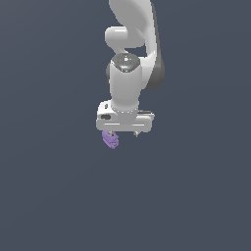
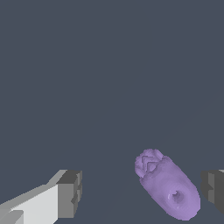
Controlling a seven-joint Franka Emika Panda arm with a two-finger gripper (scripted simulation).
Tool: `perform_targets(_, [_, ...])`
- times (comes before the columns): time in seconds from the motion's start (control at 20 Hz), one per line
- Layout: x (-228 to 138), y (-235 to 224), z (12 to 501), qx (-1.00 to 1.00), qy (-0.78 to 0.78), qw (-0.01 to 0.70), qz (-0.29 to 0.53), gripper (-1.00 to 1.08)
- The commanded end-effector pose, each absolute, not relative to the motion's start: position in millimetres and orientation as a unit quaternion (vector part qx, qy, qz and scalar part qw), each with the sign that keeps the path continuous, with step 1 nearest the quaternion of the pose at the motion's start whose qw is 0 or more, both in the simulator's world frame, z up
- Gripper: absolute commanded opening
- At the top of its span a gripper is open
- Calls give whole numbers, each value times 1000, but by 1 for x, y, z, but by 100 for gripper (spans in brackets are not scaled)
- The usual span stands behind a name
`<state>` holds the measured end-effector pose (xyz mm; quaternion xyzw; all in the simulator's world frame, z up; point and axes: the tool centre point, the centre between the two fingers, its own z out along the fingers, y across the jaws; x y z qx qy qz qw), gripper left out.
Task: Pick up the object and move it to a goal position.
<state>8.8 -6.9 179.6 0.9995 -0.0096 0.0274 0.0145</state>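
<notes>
The object [image 1: 110,140] is a small light-purple lumpy piece lying on the dark grey floor, just under the white gripper [image 1: 125,134], towards the exterior view's left. In the wrist view the object [image 2: 168,186] lies between the two dark finger pads. It is much closer to one pad [image 2: 213,190] than to the other [image 2: 70,193], and a narrow gap separates it from the near pad. The gripper [image 2: 142,192] is open wide, pointing straight down, and grips nothing.
Plain dark grey floor [image 1: 54,196] surrounds the arm on all sides. The white arm [image 1: 130,49] rises behind the gripper. No other object or marker shows.
</notes>
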Motion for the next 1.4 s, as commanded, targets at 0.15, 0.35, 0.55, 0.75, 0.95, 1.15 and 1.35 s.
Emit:
perform_targets(0.15, [9, -6, 182, 1000, -8, 12, 28, 100])
perform_targets(0.35, [10, -2, 190, 1000, -4, 4, 29, 100])
perform_targets(0.55, [10, -2, 191, 1000, -3, 3, 29, 100])
perform_targets(0.75, [10, -2, 191, 1000, -3, 3, 29, 100])
perform_targets(0.95, [9, -4, 189, 1000, 6, 4, 28, 100])
perform_targets(1.15, [6, -8, 185, 999, 24, 4, 27, 100])
perform_targets(1.35, [2, -14, 180, 998, 49, 5, 25, 100])
